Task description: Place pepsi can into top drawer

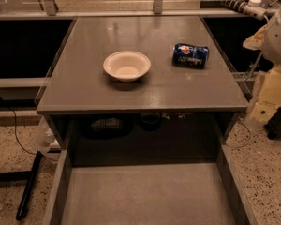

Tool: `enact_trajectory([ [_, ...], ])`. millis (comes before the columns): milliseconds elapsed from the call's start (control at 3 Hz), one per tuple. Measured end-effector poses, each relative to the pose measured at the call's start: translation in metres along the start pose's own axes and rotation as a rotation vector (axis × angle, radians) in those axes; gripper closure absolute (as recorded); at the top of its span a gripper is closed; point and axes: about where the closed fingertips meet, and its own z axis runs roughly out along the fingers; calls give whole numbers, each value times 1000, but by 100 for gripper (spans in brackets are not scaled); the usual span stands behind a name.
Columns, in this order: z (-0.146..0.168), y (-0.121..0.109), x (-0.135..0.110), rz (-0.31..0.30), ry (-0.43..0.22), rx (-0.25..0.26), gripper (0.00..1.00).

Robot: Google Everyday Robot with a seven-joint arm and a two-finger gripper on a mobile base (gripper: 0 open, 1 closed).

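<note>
The pepsi can (pixel 190 55) was dark blue with a red-white-blue round logo. The bowl (pixel 127 65) was cream-white. The tabletop (pixel 84 90) and top drawer (pixel 147 196) were plain grey. The gripper (pixel 268 100), at the right edge, was pale yellow. The floor (pixel 267 172) was speckled beige.

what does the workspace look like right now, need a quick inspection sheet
surface: grey tabletop, flat
job's things: pepsi can on its side on the tabletop, right of the bowl; top drawer pulled open, bare bottom showing
clutter: white bowl, upright, apart from the can
grippers: right gripper open, pale yellow, at the right edge
cables: thin cable on the floor, left
surroundings: speckled floor; dark items under the tabletop
</note>
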Motion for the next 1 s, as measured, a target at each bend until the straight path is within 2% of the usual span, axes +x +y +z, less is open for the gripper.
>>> enact_trajectory([
  [333, 0, 0, 0, 0, 0, 0, 0],
  [667, -1, -12, -8, -5, -2, 28, 0],
  [1000, 6, -38, -28, -63, -71, 61, 0],
])
